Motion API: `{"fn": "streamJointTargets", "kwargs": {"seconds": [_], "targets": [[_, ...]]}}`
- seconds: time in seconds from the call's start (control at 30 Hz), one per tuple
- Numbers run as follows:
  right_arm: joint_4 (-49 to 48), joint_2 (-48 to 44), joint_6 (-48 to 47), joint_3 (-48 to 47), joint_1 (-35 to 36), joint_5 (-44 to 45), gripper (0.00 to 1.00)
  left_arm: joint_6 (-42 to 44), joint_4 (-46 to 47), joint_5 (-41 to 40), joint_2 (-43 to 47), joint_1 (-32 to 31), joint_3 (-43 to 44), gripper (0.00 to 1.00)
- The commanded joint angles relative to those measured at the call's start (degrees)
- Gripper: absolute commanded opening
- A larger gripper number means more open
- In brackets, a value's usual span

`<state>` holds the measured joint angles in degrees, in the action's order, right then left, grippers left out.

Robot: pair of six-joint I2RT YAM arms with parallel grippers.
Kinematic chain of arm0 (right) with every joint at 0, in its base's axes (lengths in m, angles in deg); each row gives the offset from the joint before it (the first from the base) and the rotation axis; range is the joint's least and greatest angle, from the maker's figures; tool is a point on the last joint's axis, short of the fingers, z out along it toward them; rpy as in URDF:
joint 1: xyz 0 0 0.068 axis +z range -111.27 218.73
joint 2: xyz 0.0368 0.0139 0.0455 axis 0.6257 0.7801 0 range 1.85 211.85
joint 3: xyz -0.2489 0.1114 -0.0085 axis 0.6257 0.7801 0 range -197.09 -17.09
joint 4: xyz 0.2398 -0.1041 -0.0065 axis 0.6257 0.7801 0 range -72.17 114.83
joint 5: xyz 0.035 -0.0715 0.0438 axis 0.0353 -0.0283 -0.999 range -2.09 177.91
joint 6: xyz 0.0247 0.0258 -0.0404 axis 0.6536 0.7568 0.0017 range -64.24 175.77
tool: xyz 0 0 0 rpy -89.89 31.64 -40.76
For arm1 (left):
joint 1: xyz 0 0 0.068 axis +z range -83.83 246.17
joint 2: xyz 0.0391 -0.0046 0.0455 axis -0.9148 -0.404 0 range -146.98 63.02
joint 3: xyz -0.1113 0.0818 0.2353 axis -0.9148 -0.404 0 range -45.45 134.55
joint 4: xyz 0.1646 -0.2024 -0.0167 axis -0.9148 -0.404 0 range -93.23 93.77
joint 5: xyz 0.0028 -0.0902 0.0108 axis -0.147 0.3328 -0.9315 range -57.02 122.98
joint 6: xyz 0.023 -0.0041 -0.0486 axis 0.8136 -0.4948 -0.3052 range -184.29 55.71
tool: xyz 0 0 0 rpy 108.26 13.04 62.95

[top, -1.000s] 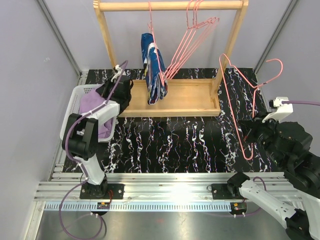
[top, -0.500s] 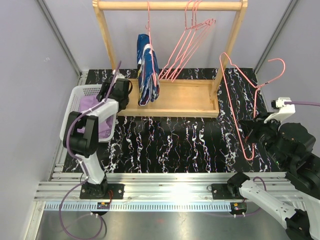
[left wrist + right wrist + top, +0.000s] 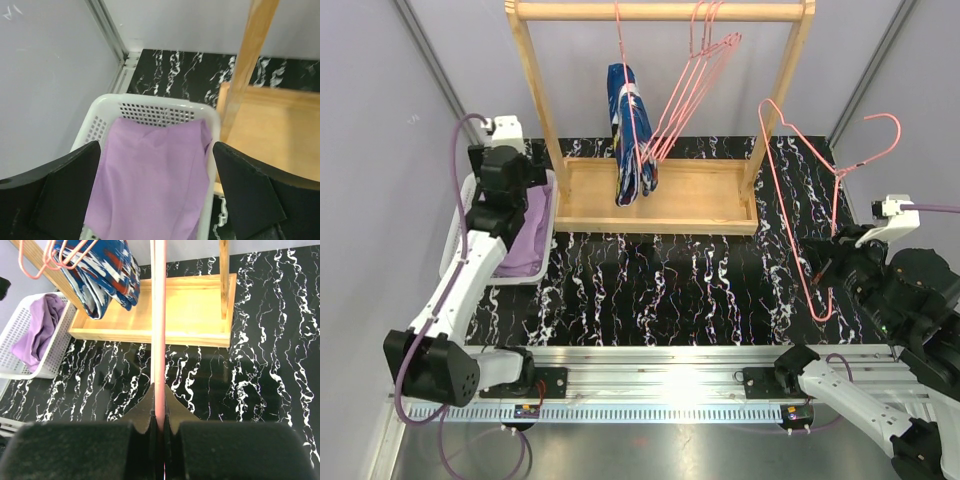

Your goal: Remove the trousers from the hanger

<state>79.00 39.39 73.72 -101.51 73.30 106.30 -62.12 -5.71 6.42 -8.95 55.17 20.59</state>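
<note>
Pulled back up to above basket (image 3: 150,102) with left gripper (image 3: 156,170); roughly half done.

Counting one of two off: lilac trousers (image 3: 525,240) lying crumpled in basket, right under spread, empty left jaws. Left to do: blue patterned trousers (image 3: 630,135), still swinging, draped over rack hanger (image 3: 619,30) on the rail. Long axis near vertical, loose ends pointing down at base tray (image 3: 700,195), seen roughly edge-on from top view. Pinching bare pink hanger (image 3: 159,340) in right gripper (image 3: 160,427), jaws pressed onto the wire, well right of rack. Judging next: reach for blue pair.
</note>
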Motion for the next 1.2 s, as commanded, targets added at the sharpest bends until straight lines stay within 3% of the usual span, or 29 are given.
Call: {"fn": "streamJointTargets", "kwargs": {"seconds": [0.0, 0.1, 0.13, 0.17, 0.4, 0.5, 0.63, 0.9, 1.17], "targets": [[-1.8, 0.5, 0.6, -2.3, 0.1, -1.7, 0.00, -7.0, -4.1, 8.4, -0.3, 3.8, 2.7, 0.94], [-1.9, 0.3, 0.8, -2.0, 0.1, -1.6, 0.00, -13.1, -10.8, 13.1, -3.3, 7.6, 5.1, 0.82], [-1.9, 0.3, 0.9, -2.0, 0.1, -1.7, 0.00, -14.4, -14.9, 15.3, -4.8, 8.4, 6.9, 0.74], [-2.0, 0.2, 0.9, -2.1, 0.1, -1.7, 0.00, -16.7, -16.7, 16.1, -7.4, 9.3, 7.8, 0.73], [-1.9, 1.2, -1.2, -4.2, 0.1, -0.8, 0.00, -22.6, -23.2, 18.3, -21.0, 10.7, 9.9, 0.92], [-1.5, 2.1, -3.1, -7.0, 0.1, 2.5, 0.00, -25.7, -25.2, 14.4, -27.8, 10.7, 9.2, 0.93], [-0.8, 3.3, -4.8, -10.0, 0.1, 5.9, 0.00, -29.2, -20.5, 14.3, -30.5, 10.8, 4.3, 0.95], [-1.0, 5.7, -6.2, -12.3, 0.1, 5.1, 0.00, -31.9, -16.9, 15.0, -29.0, 10.7, 1.5, 0.99], [-2.1, 11.2, -10.4, -14.5, 0.1, 5.4, 0.00, -26.4, -27.4, 13.1, -15.8, 10.8, 11.6, 0.99]]}}
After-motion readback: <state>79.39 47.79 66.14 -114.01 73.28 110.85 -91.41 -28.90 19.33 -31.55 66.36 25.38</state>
